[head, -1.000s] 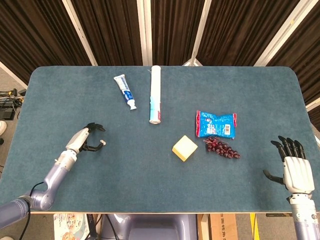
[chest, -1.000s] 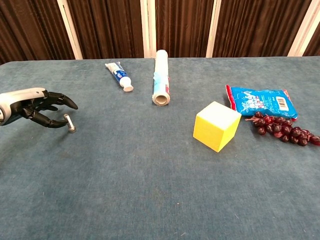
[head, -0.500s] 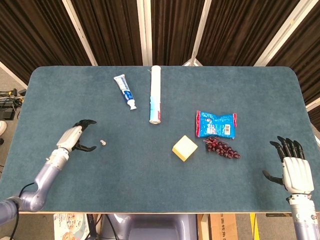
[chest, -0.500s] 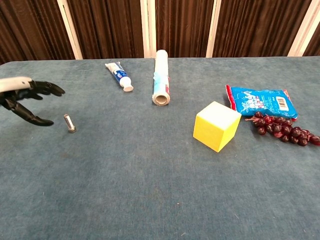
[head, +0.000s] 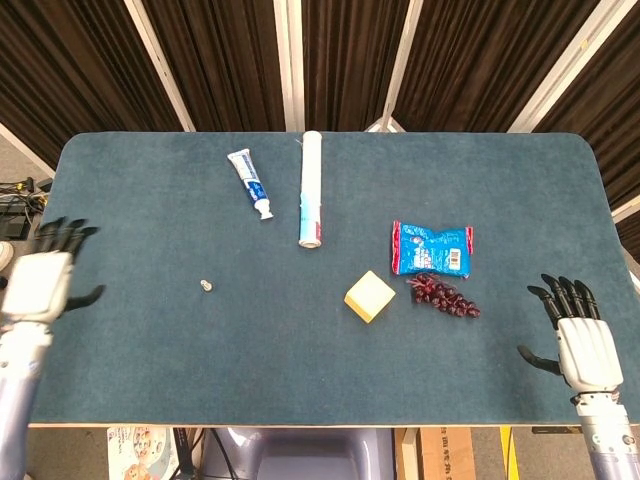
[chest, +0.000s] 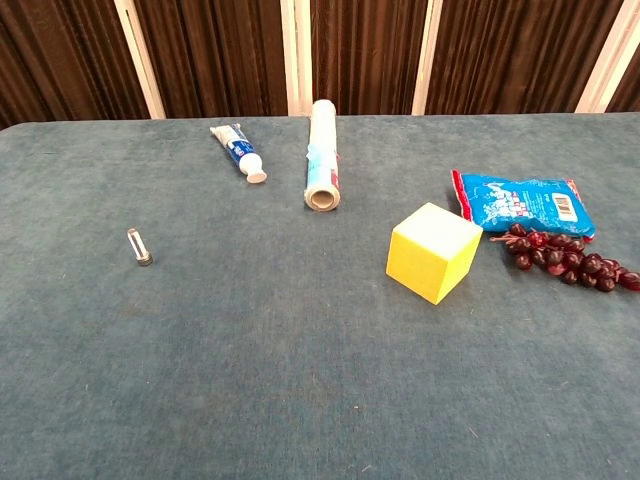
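A small grey metal pin (head: 205, 286) stands alone on the blue felt table (head: 300, 350), upright on its end. The left hand (head: 40, 283), empty with fingers spread, hangs at the table's left edge, the pin well apart to its right. The right hand (head: 581, 343), also spread and empty, is much farther from it.

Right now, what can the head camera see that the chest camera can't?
Only the head view shows the two hands: the left hand at the table's left edge and the right hand at its right edge, both with fingers spread and holding nothing. The chest view shows nothing the head view lacks; it just sees the things from low and close. Both show the small metal bolt, toothpaste tube, roll, yellow cube, blue snack bag and grapes.
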